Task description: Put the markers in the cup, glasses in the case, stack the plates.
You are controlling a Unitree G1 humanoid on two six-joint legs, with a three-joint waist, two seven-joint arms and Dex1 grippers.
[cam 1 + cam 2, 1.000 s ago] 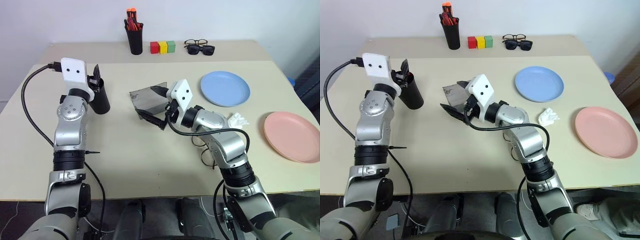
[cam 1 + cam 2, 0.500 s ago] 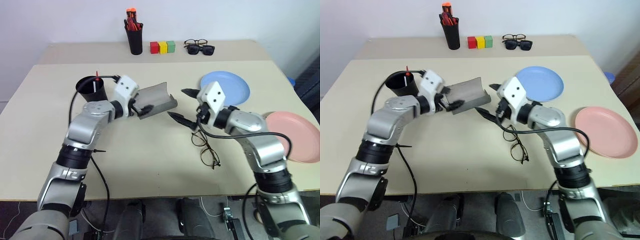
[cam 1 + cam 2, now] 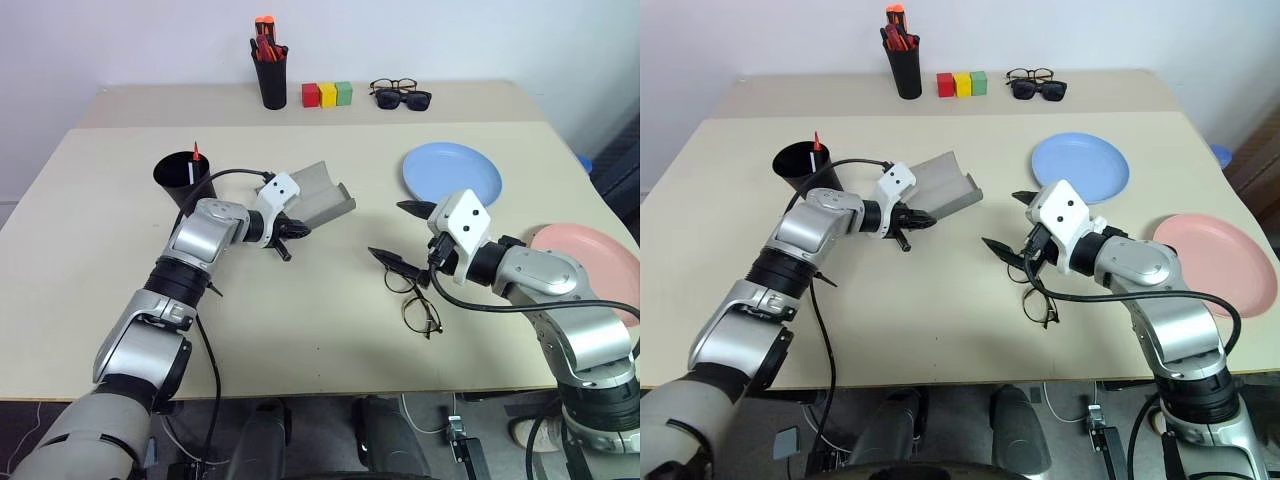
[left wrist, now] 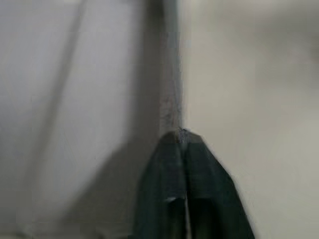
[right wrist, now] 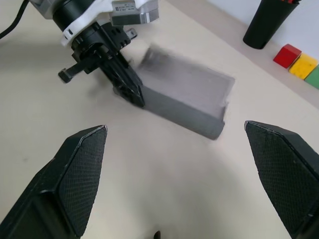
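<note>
1. The grey case (image 3: 318,194) lay open near the middle of the table (image 3: 300,330), its lid edge pinched in the clenched left gripper (image 3: 290,232), as the left wrist view showed the two fingers pressed together on a thin grey edge.
2. The wire-rimmed glasses (image 3: 415,300) rested on the tabletop just below the right gripper (image 3: 402,236), whose jaws stood wide apart and held nothing.
3. The case sat well apart from the glasses; a hold on so thin an edge could have slipped, letting the lid drop shut or the case skid before the glasses arrived.
4. The thin frame lay flat on the table, so a pinch from above risked scraping the surface or bending a temple, and a grip on a lens risked a smear or a dropped pair.
5. Two markers (image 3: 192,164) already stood in the black cup (image 3: 183,178) at the left arm's side; a careless swing of that arm could have toppled it.
6. The blue plate (image 3: 452,176) and the pink plate (image 3: 600,262) lay apart, not yet stacked, the pink one close to the right arm's elbow.
</note>
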